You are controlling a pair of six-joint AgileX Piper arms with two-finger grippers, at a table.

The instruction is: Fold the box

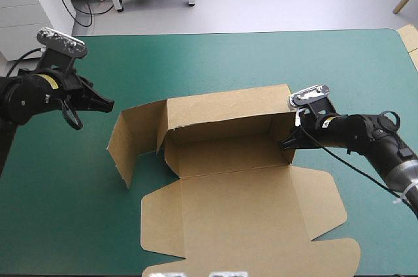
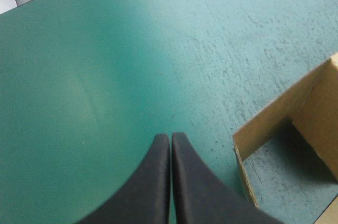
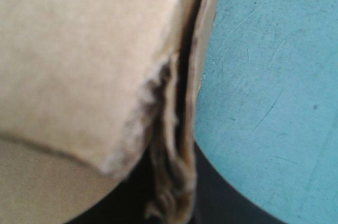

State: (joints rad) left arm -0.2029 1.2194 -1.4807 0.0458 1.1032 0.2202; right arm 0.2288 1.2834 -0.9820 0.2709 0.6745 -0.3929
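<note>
Right gripper (image 1: 285,143) pinching the box (image 1: 241,205) at its right wall — arm low, left gripper (image 1: 110,103) closed, apart from it

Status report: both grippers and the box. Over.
Left gripper shut, empty, over the table left of the box. Right gripper shut on the box's right end. Back wall and left flap up, front panel flat. Nothing blocking.

The surface (image 1: 215,61) is lit brightly and evenly. Soft shadows are cast inside the raised walls of the box (image 1: 228,211). In the left wrist view a pale sheen is shown on the surface.
</note>
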